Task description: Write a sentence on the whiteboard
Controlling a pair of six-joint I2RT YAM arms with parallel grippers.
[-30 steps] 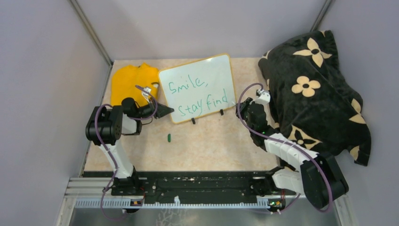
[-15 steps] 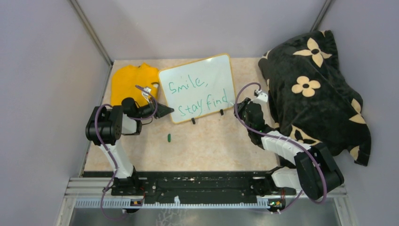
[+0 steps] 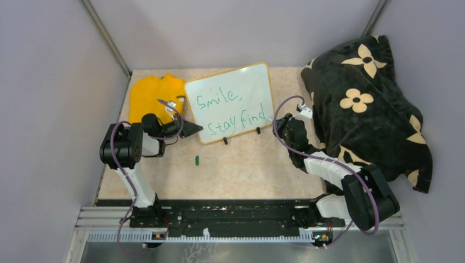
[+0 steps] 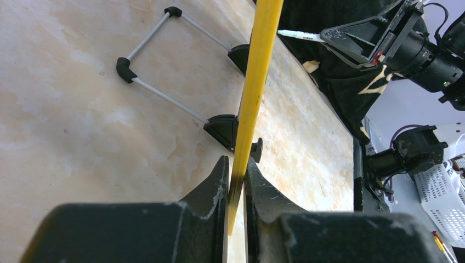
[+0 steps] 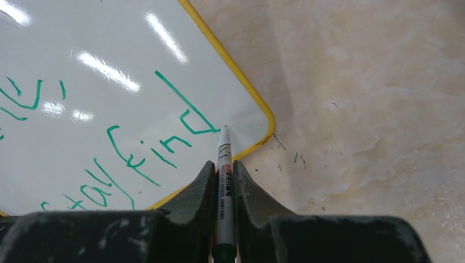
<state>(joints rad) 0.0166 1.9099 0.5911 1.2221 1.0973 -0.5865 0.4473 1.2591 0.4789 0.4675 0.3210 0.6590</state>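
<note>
Green ink: the sentence (image 3: 219,101) on the whiteboard (image 3: 253,86). Your right gripper (image 5: 224,164) clamps the marker (image 5: 224,143), tip beside "find"; your left gripper (image 4: 236,161) pinches the yellow frame (image 4: 257,66).

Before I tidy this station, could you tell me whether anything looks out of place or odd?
A small green piece, likely a pen cap, lies loose on the table in front of the whiteboard. Stray ink marks sit beside the board's corner. A black floral blanket is heaped over the table's right edge.
</note>
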